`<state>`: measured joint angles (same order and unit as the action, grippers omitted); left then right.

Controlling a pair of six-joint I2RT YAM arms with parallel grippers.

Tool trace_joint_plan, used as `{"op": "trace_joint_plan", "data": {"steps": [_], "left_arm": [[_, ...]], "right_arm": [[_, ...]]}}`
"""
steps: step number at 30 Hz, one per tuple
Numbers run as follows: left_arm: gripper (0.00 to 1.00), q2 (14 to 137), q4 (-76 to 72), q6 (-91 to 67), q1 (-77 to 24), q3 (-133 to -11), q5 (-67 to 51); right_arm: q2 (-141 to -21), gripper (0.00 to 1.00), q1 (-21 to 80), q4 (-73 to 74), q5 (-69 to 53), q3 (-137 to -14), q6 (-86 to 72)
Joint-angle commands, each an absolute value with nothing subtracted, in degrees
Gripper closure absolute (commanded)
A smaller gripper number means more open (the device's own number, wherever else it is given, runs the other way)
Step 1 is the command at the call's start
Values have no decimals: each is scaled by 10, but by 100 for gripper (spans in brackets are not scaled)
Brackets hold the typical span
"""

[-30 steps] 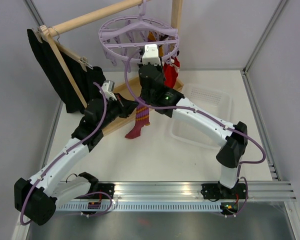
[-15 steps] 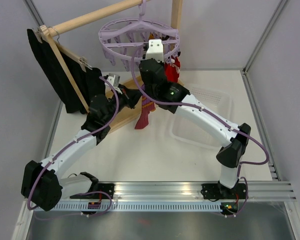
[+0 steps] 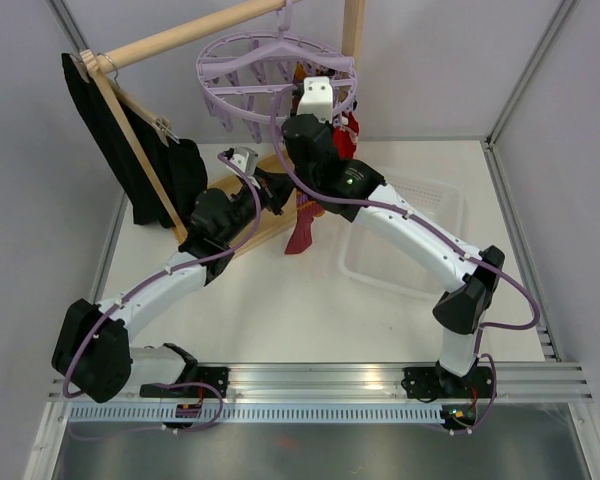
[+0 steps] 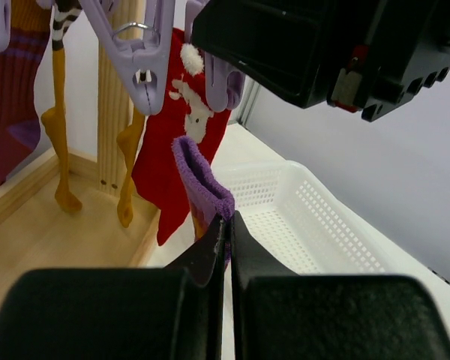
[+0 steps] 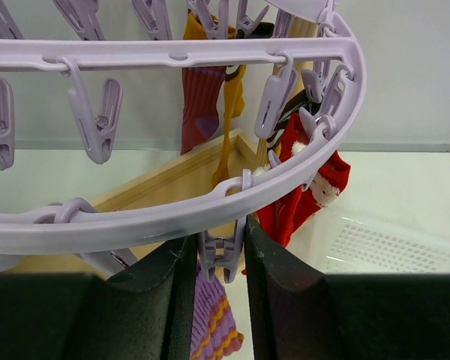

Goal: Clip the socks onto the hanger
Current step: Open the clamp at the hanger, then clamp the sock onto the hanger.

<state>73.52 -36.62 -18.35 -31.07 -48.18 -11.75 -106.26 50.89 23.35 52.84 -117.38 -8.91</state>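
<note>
left tool [image 4: 226, 234]: together, pinching the purple sock [image 4: 201, 180] by its cuff.
sock location: hanging from left tool, just under the hanger [image 5: 172, 217] rim, over worktop [image 3: 280, 310], basket [image 4: 315, 217] beside.
right tool [image 5: 220, 244]: clamped on a peg [image 5: 222, 255] at hanger rim.
clipped on hanger: red sock [image 4: 161, 180], orange sock [image 4: 58, 97], maroon sock [image 4: 11, 97].

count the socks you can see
5: a maroon sock, two mustard socks and a red sock hang on the hanger; the left pincer holds a purple-cuffed sock. More may be hidden.
</note>
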Motion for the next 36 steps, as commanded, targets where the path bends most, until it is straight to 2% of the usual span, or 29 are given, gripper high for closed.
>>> {"op": "trace_joint_plan", "data": {"steps": [1, 36], "left_arm": [[98, 741, -431, -150, -315, -511, -96], [98, 778, -400, -103, -345, -562, -96]], "right_arm": [[-1049, 100, 505, 245, 526, -1204, -105], [-1063, 100, 503, 259, 517, -1223, -112]]}}
